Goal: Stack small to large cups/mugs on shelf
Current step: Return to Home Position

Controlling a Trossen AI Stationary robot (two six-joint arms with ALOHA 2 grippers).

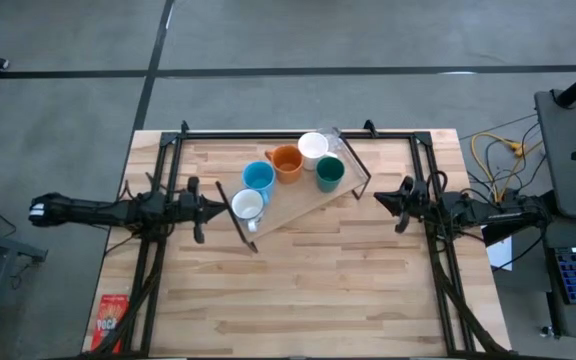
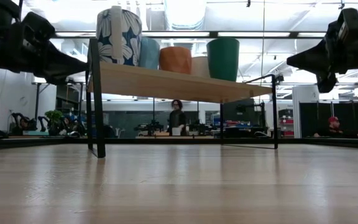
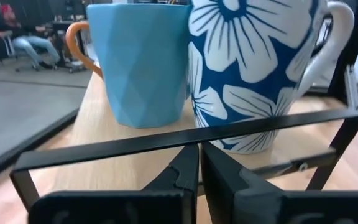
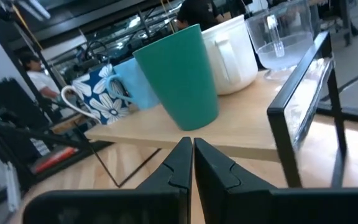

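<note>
Pale butcher-block tabletop [image 1: 318, 290] of glued wood strips fills the high view, edged by black metal rails and ringed by grey concrete floor; the low view looks past it into a bright workshop hall, where a person [image 2: 177, 118] stands far back. Aslant on the far half of the tabletop stands the long light-wood plank shelf [image 1: 296, 203] on thin black wire legs; every mug stands on its top.

The dark left arm lies stretched level along the table's left side; the left gripper [image 1: 216, 207] hangs above the wood, facing the shelf's left-hand end, its fingers pressed together on nothing. The dark right arm mirrors it on the right side; the right gripper [image 1: 380, 199] points at the shelf's right-hand end, its fingers likewise closed and empty.

At the left-hand end is the tall glossy blue flower-print mug [image 3: 247, 68] with a white loop handle; just beside it is the matte light blue faceted mug [image 3: 145, 62]; next along come the smooth orange mug [image 1: 287, 160] and the rounded white mug [image 4: 232, 53]. The plain teal green tapered cup [image 4: 179, 78] stands beside the white mug, on the side nearer the right gripper; a small clear glass [image 4: 284, 34] sits at the right-hand end.
</note>
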